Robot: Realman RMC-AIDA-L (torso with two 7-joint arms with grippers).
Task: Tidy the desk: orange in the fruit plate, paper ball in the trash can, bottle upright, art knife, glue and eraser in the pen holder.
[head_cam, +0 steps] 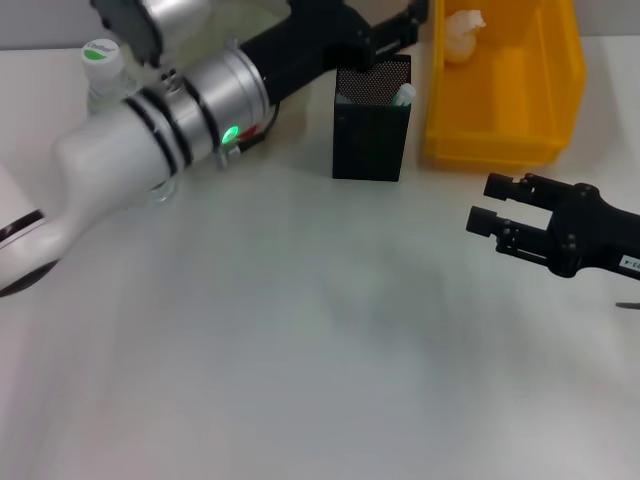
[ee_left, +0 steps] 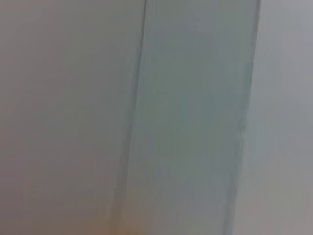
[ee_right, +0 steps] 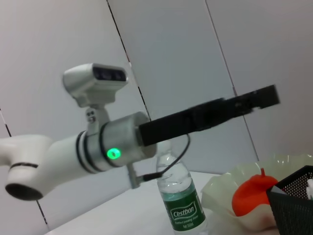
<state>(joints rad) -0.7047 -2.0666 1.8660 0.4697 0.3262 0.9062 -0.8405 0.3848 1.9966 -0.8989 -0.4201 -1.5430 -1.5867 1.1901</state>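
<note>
Black mesh pen holder point(head_cam: 372, 120) sits just below the left hand point(head_cam: 420, 18), its grip hidden.

Pen holder point(head_cam: 371, 120) and trash can point(head_cam: 505, 85) crowd the desk's point(head_cam: 300, 330) far edge.

Bright even light, soft shadows, left wrist view blurred
</note>
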